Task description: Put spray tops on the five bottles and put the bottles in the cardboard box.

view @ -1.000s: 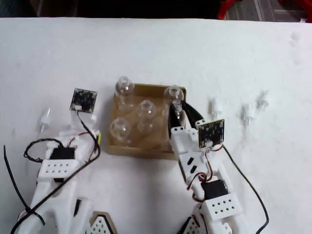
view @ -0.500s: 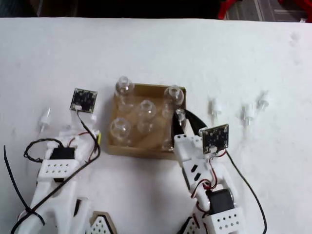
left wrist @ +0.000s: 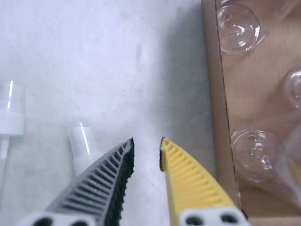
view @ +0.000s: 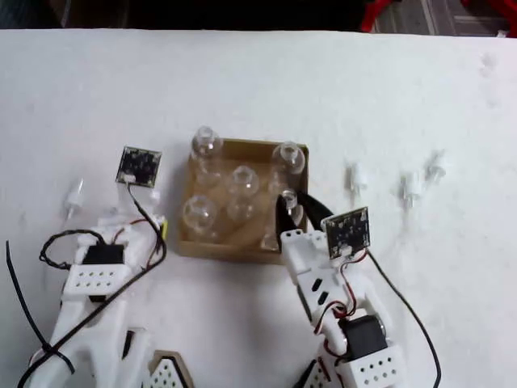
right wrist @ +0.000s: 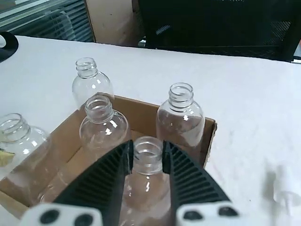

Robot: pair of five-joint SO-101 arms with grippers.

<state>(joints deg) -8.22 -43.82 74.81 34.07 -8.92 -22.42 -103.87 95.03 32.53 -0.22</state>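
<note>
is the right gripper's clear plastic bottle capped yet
Off: the clear plastic bottle shows a bare open neck in the right gripper.

the high view looks steeply down on the table (view: 242, 81) from above the arms' bases, far enough off to take in both arms and the whole box (view: 226, 247). the left wrist view looks almost straight down from close over the table, past the left gripper (left wrist: 146, 141), catching one box wall. the right wrist view sits low and close, looking nearly level past the right gripper (right wrist: 146, 143) over the box; all three share the box and bottles (view: 199, 212).
</note>
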